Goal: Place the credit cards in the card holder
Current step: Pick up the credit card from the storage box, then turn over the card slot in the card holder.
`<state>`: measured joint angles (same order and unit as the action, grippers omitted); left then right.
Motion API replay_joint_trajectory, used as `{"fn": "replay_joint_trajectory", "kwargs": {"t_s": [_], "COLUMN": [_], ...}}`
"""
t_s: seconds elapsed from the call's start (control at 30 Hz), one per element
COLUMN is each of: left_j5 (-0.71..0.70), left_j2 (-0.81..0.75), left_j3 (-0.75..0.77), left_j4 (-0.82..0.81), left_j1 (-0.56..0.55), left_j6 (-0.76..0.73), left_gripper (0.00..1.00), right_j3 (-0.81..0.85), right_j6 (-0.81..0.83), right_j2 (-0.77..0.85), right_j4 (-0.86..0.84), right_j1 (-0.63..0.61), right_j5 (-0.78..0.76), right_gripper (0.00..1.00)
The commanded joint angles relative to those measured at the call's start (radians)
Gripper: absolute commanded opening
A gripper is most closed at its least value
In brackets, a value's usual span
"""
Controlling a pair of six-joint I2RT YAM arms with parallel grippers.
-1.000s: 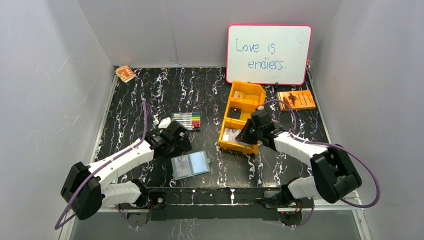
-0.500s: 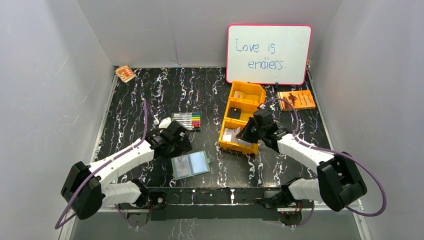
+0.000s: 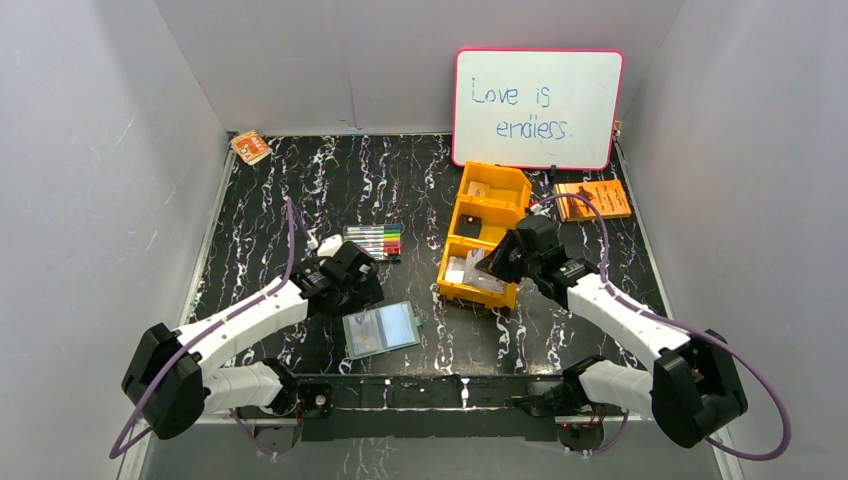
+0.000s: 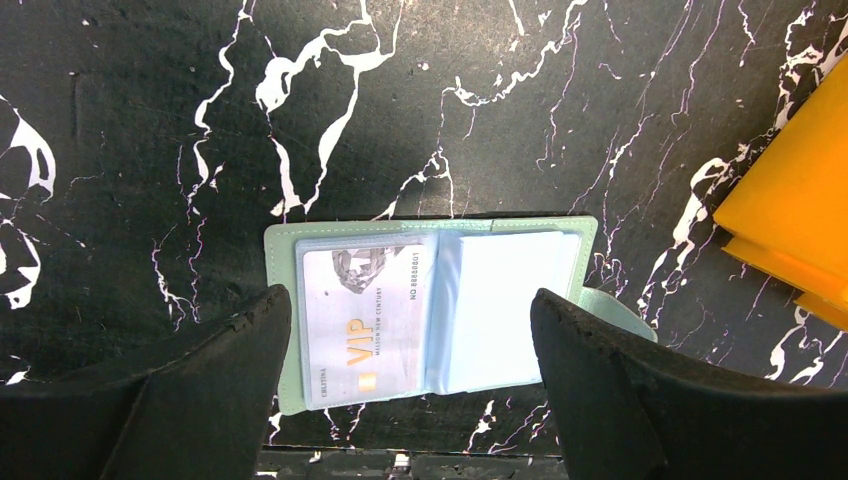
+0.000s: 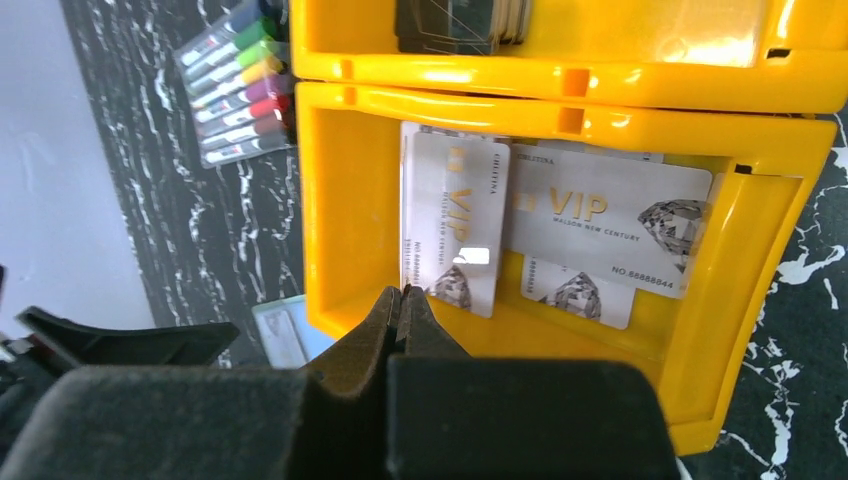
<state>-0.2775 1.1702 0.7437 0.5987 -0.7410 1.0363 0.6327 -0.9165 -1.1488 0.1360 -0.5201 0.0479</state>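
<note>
Starting at the near edge: card holder [image 3: 380, 328] lies open flat on the worktop [image 3: 300, 180], pockets up, so a card can go in from above. Left end effector [image 3: 358, 295] hangs just behind it, jaws spread wide, gripping nothing. My guess is it's parked there to steady the holder when a card arrives. The left wrist view adds what the top view can't resolve. One VIP card [image 4: 365, 325] already sits in the left pocket, the right pocket looks blank, and the fingers [image 4: 200, 400] frame the holder on both sides. Can't tell if they touch it. Further out, right end effector [image 3: 492, 266] reaches into the nearest compartment of the orange bin [image 3: 478, 293], where the loose credit cards [image 3: 458, 270] sit. Its jaws are closed with no gap visible, tips at the edge of a tilted card [image 5: 455, 225]. That looks like a pinch on it, though the contact itself is hidden behind the fingers. The right wrist view shows more pale VIP cards lying flat beside it and dark cards [image 5: 460, 20] in the next compartment; from above these are just blobs. The top view shows both arms at once, with holder and bin near each other but apart. Markers [image 3: 373, 240] lie behind the left arm. Whiteboard [image 3: 537, 108], orange booklet [image 3: 593, 198] and small packet [image 3: 250, 146] sit at the far edge, judged irrelevant.
</note>
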Motion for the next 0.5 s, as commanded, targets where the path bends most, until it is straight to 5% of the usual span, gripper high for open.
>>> {"fn": "replay_joint_trajectory", "kwargs": {"t_s": [0.0, 0.47], "left_j5": [-0.037, -0.106], "left_j2": [-0.034, -0.107], "left_j3": [0.025, 0.106], "left_j4": [0.018, 0.060], "left_j1": [0.004, 0.005], "left_j6": [-0.007, 0.002], "left_gripper": [0.86, 0.86], "right_j3": [0.099, 0.379], "right_j6": [-0.033, -0.355], "right_j2": [0.058, -0.015], "right_j4": [0.067, 0.495], "right_j1": [0.010, 0.070], "right_j5": [-0.015, 0.212], "right_gripper": [0.00, 0.00]}}
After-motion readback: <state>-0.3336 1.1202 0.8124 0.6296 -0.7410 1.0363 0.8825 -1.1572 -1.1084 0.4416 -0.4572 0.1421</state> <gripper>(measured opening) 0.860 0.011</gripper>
